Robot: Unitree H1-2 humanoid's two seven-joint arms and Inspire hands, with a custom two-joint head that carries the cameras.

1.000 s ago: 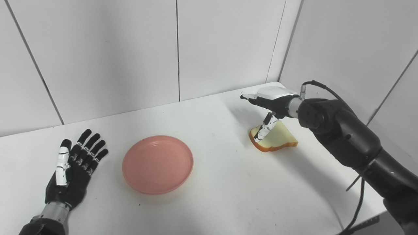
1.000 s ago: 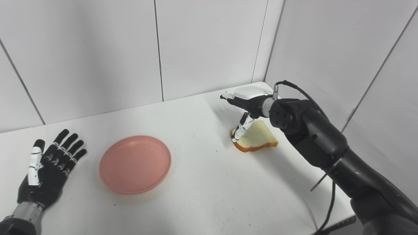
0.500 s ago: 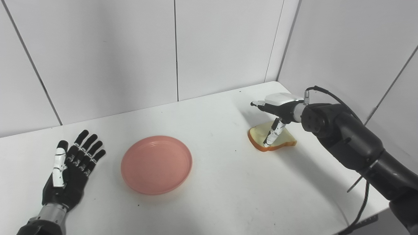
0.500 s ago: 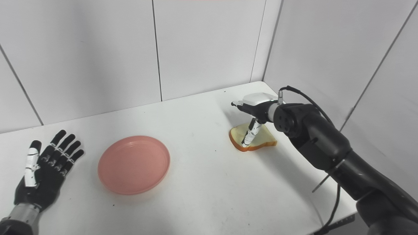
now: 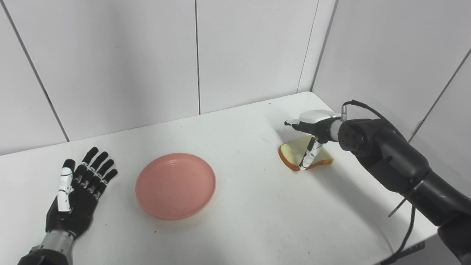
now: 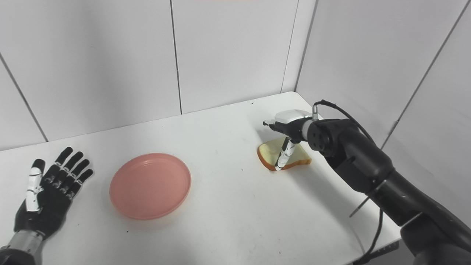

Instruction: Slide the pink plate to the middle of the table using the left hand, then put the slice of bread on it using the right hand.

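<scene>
The pink plate lies flat on the white table, left of the middle. The slice of bread, pale with a brown crust, lies on the table at the right. My right hand hovers over it, fingers stretched out level above the slice. Its thumb points down and touches the near crust. The hand hides the slice's far corner. My left hand rests open and flat on the table, palm up, a short way left of the plate and not touching it.
White panel walls close the table at the back and right, meeting in a corner just behind the bread. The table's front right edge runs under my right forearm, with a black cable hanging along it.
My right hand has sunk lower over the bread, and its thumb has gone from the slice's left end to its near crust. My left hand has drawn back slightly from the plate.
</scene>
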